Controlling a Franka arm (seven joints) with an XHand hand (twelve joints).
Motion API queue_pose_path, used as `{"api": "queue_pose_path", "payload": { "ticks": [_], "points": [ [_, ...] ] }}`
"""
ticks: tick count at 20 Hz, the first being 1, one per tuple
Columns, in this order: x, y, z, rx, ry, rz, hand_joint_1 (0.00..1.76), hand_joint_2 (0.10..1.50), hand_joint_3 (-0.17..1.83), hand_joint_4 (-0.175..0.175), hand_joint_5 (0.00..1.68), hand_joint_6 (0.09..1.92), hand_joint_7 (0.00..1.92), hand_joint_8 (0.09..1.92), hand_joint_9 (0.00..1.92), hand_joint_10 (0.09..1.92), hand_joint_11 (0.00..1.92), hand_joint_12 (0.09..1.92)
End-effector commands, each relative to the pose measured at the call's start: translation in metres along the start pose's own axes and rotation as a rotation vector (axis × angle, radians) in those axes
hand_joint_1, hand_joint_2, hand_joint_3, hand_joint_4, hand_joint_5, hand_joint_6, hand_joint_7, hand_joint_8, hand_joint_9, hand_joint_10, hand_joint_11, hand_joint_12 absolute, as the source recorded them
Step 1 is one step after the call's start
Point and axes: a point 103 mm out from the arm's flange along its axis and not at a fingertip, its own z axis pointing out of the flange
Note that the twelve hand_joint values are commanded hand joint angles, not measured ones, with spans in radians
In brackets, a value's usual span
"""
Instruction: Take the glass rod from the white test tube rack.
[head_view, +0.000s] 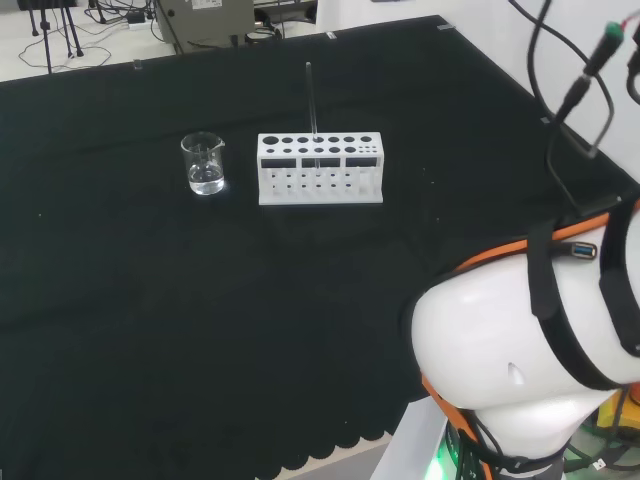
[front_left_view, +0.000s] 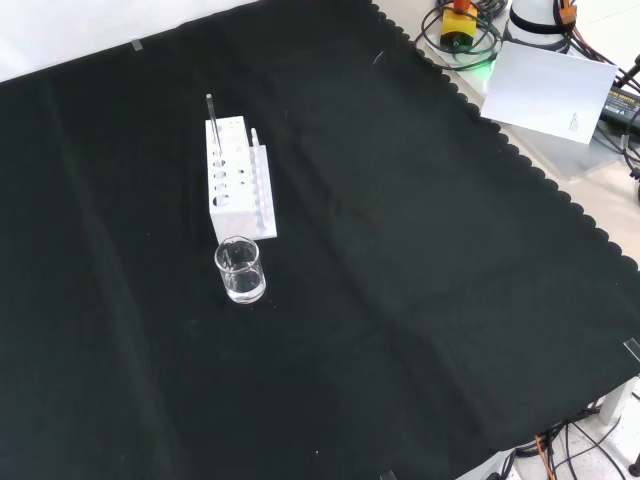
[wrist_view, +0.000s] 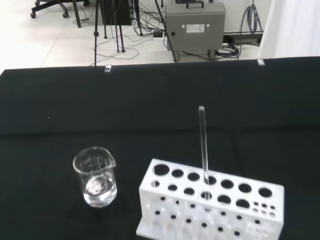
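Upright in a middle hole of the rack (head_view: 320, 170), the rod (head_view: 311, 100) stood untouched; the hand's state could not be told. A sideways pull could probably tip the rack toward the beaker (head_view: 204, 164).

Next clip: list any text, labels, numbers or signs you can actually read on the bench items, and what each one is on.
None can be read.
Beaker: faint graduation marks on its wall, too small to read.
White test tube rack: plain, no print.
Glass rod: no marking.
Grey box beyond the bench: white label, blurred.
White sheet beside the cloth in the front view: small mark, illegible.
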Motion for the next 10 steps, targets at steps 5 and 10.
{"api": "queue_pose_path", "payload": {
  "ticks": [5,10],
  "points": [
    [-0.018,0.072,0.021,0.0,0.051,-0.011,0.59,0.87,0.5,-0.145,0.23,0.09,0.25,0.91,0.54,0.89,0.11,1.48],
    [-0.028,0.098,0.027,0.022,0.031,0.008,0.59,0.87,0.5,-0.145,0.24,0.09,0.26,0.91,0.55,0.89,0.12,1.47]
  ]
}}
